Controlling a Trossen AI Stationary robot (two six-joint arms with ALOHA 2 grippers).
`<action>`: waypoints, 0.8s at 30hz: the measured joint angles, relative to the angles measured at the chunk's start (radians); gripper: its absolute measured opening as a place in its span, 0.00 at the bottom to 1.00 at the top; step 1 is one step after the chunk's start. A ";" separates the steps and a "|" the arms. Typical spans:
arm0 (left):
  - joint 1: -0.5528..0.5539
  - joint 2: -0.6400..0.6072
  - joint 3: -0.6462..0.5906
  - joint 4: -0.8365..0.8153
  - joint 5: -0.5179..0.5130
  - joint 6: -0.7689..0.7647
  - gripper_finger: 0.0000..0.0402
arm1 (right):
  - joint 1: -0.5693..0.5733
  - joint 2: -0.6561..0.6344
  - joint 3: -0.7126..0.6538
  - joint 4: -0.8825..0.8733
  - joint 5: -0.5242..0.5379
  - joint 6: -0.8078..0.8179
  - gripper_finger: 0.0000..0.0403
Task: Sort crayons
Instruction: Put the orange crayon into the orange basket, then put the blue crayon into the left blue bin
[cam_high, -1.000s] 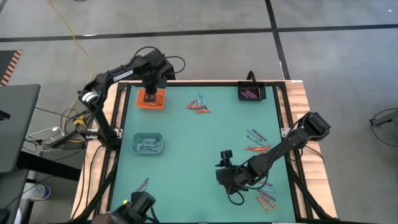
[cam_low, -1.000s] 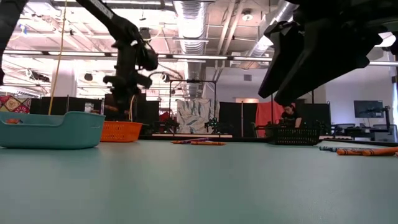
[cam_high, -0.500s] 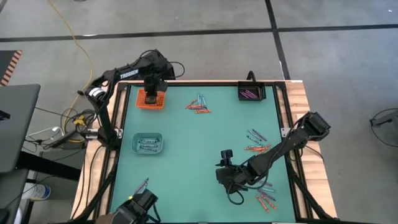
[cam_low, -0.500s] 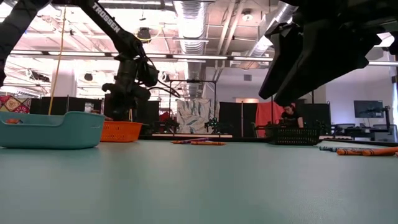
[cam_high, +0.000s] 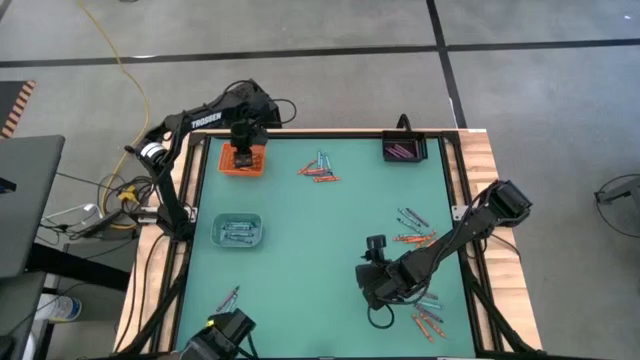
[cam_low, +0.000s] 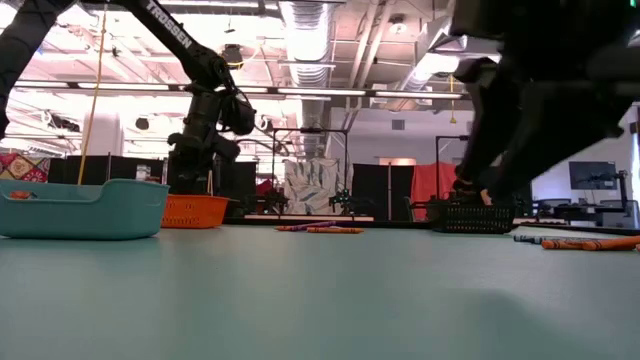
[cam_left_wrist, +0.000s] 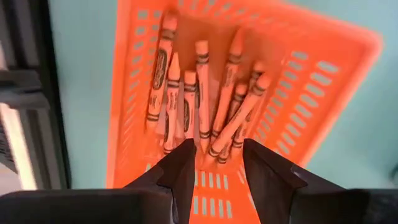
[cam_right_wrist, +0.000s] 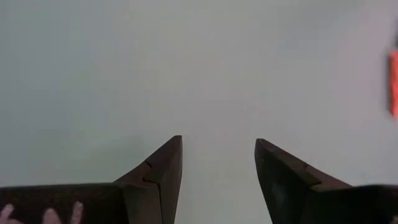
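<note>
Since sorting goes by colour, the orange crayons (cam_left_wrist: 199, 99) lie heaped inside the orange basket (cam_high: 243, 160) at about 10 o'clock on the counter (cam_high: 320, 270), one leaning across the rest. Left hand (cam_left_wrist: 214, 163) hangs straight over that heap, fingers spread with nothing between them, likely so a stick falls in rather than onto the counter. Blue-grey ones sit in the teal tray (cam_high: 238, 231) near 9 o'clock, purple ones in the black tray (cam_high: 403, 150) at 1 o'clock.

Unsorted groups: a mixed cluster (cam_high: 319, 168) at 12 o'clock, a scatter (cam_high: 412, 228) at 3 o'clock, more (cam_high: 428, 315) at 5 o'clock, a couple (cam_high: 231, 295) at 7 o'clock.

Right hand (cam_right_wrist: 217, 171) sits low over bare counter between 4 and 5 o'clock, fingers spread, empty; one orange stick (cam_right_wrist: 393, 84) shows at the edge of its view. Probably lining up on the 3 o'clock scatter, nearest to it.
</note>
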 joint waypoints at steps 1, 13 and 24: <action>-0.010 -0.012 0.000 0.000 -0.001 -0.004 0.31 | 0.000 0.000 0.000 -0.038 0.012 0.024 0.48; -0.235 -0.195 0.000 -0.027 0.055 -0.112 0.31 | -0.062 -0.008 -0.001 -0.538 0.090 0.278 0.48; -0.624 -0.246 0.000 -0.073 0.061 -0.331 0.31 | -0.187 -0.280 -0.185 -0.572 0.043 0.429 0.41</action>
